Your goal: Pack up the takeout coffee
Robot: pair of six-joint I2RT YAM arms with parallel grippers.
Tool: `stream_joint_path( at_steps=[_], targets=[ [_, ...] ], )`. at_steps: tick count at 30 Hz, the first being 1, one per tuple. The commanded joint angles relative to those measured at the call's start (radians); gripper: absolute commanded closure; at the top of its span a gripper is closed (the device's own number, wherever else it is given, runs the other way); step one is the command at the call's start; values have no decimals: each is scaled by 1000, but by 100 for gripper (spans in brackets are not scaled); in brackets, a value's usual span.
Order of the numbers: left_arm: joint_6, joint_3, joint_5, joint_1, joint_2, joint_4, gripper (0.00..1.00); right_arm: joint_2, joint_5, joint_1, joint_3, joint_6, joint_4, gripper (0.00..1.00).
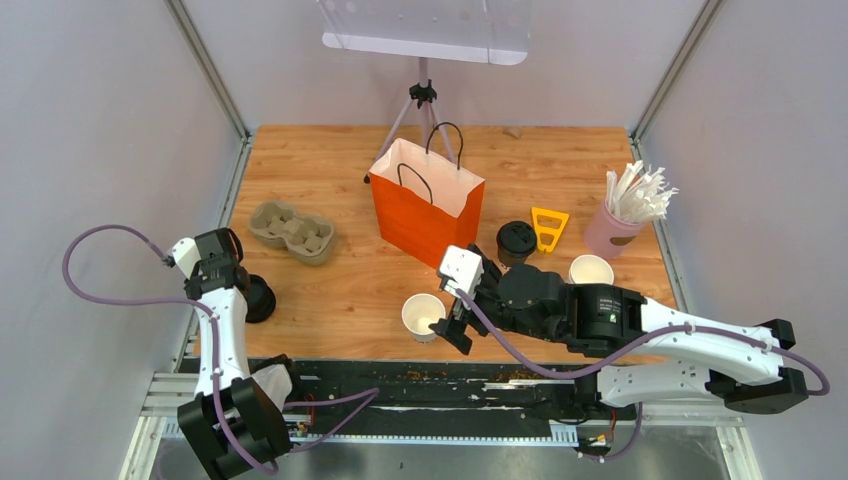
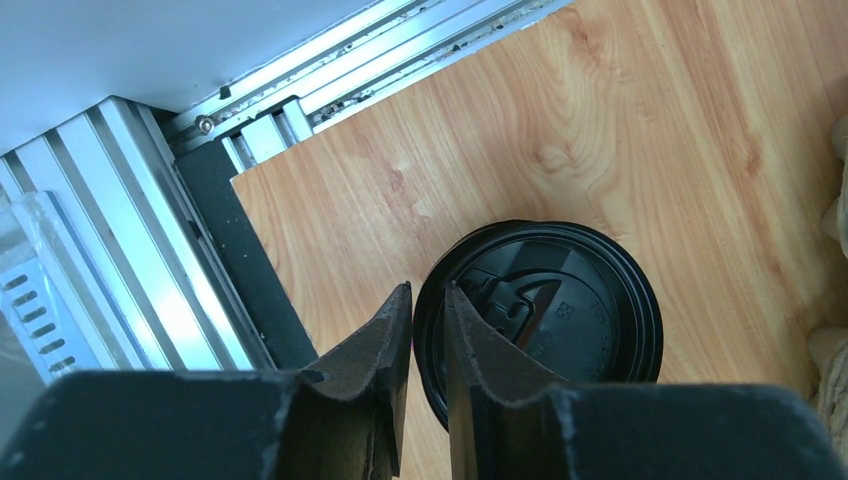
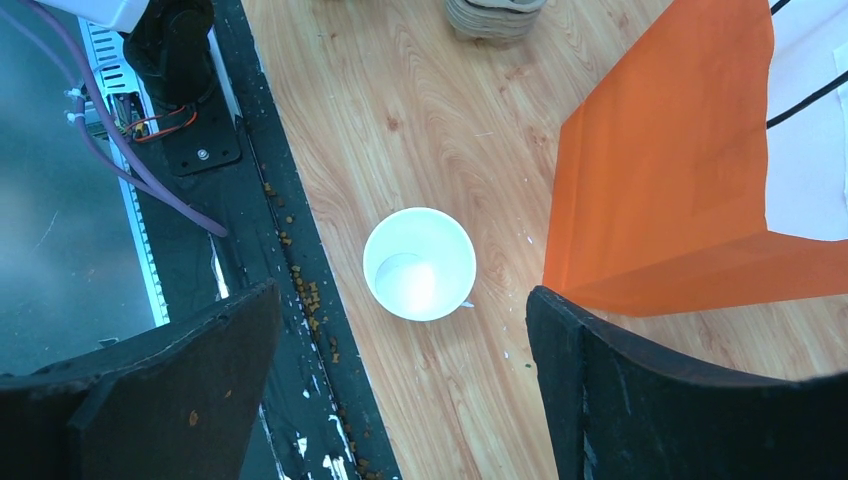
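left claw (image 2: 428, 305) pinched on black lid (image 2: 570, 320) rim; right claw (image 3: 402, 295) wide open, aimed down abv lidless cup (image 3: 418, 262)

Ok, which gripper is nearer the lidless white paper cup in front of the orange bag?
Right: right gripper open beside the cup; left gripper far left, shut on a black plastic lid.

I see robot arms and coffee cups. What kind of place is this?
Probably a robot test booth, not a café: plain grey walls box in one wooden table, two robot arms sit at its near edge, and a tripod stands behind.
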Motion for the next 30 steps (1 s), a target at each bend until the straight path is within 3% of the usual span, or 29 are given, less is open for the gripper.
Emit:
stream_joint_path(
  at_steps=[1, 19, 25, 30],
  targets=[
    [0, -1, -22, 11, 1, 25, 75, 8, 3, 3, 43, 29, 17, 8],
    [-1, -7, -19, 11, -2, 21, 82, -3, 21, 2, 31, 66, 20, 8],
    [3, -7, -22, 10, -6, 30, 100, -8, 27, 2, 21, 66, 20, 8],
    [-4, 15, -17, 10, -18, 2, 100, -10, 30, 2, 26, 56, 12, 8]
  ],
)
